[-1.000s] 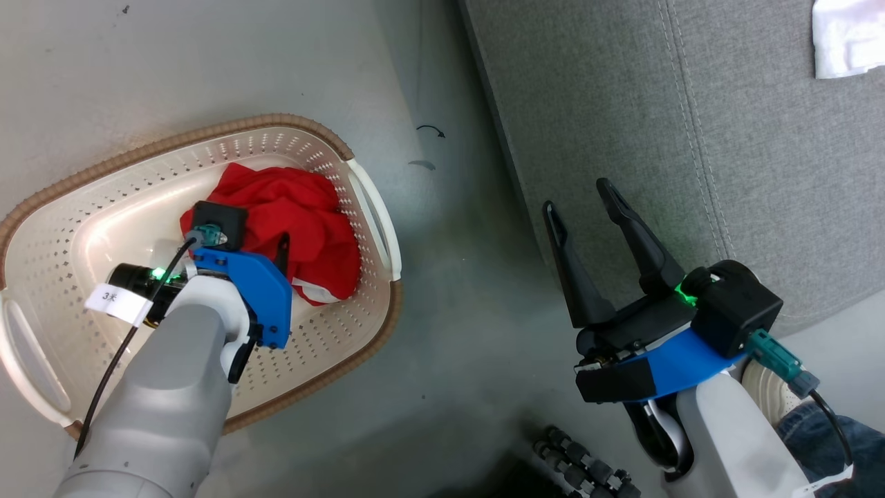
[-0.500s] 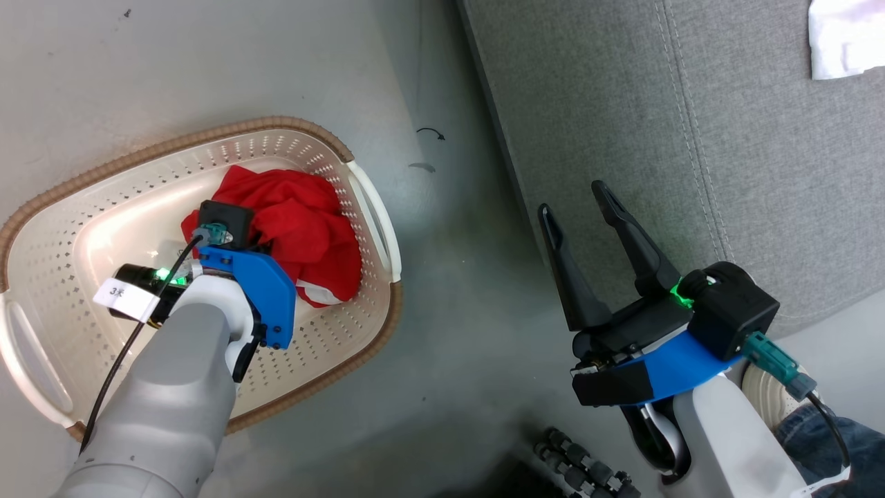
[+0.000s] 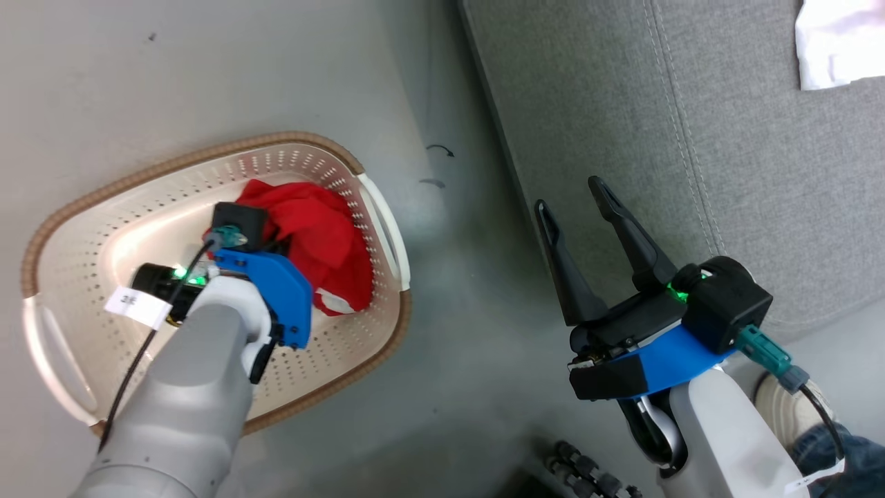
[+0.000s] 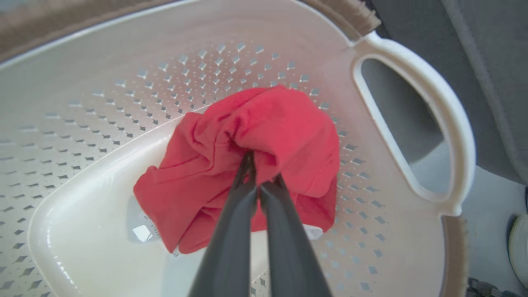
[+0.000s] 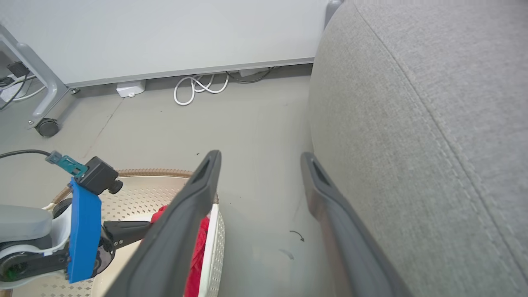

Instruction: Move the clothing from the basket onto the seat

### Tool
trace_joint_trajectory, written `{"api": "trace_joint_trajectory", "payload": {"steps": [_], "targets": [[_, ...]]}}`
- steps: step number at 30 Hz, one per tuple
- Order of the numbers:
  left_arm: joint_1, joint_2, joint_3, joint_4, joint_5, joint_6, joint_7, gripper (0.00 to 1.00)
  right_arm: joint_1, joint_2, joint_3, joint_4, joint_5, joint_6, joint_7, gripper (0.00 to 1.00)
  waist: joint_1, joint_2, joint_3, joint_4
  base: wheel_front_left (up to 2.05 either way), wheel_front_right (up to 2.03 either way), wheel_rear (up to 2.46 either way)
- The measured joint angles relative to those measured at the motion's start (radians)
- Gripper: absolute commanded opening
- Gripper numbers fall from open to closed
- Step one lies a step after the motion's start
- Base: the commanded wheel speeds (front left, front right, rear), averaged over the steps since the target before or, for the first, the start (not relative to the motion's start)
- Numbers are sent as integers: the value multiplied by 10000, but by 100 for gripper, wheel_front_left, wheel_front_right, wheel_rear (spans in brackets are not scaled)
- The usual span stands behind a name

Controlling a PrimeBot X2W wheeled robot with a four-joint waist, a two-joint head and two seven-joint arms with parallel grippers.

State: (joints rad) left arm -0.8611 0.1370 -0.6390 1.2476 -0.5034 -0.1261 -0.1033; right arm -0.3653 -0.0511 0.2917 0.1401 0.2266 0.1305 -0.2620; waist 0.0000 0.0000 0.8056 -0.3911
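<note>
In the head view, my left gripper [image 3: 282,243] reaches down into the basket [image 3: 173,162], which sits on the floor [image 3: 449,311] to the left of the seat [image 3: 691,138]. The red clothing [image 3: 325,238] lies bunched at the basket's right end. My right gripper [image 3: 569,194] hangs by the seat's left edge, spread wide and empty.

In the left wrist view, my fingers [image 4: 235,222] are pinched together on a fold of the clothing.

In the right wrist view, my spread fingers [image 5: 185,214] frame bare floor, with the seat on the right and the basket on the near left.
</note>
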Motion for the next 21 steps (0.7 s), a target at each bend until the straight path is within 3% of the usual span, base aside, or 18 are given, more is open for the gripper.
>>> {"api": "trace_joint_trajectory", "payload": {"steps": [9,21], "targets": [[707,-451,-562,-533,-575,-36,-374,0,-104,10,-46,322,-499,0,33,100,0,0,-1053,805,0,0,0],[1744,-777,-1697,-1638,-1538,-36,-1127,0,321,19,-196,640,-895,0,633,100,-1,0,-3276,2036,0,0,0]]}}
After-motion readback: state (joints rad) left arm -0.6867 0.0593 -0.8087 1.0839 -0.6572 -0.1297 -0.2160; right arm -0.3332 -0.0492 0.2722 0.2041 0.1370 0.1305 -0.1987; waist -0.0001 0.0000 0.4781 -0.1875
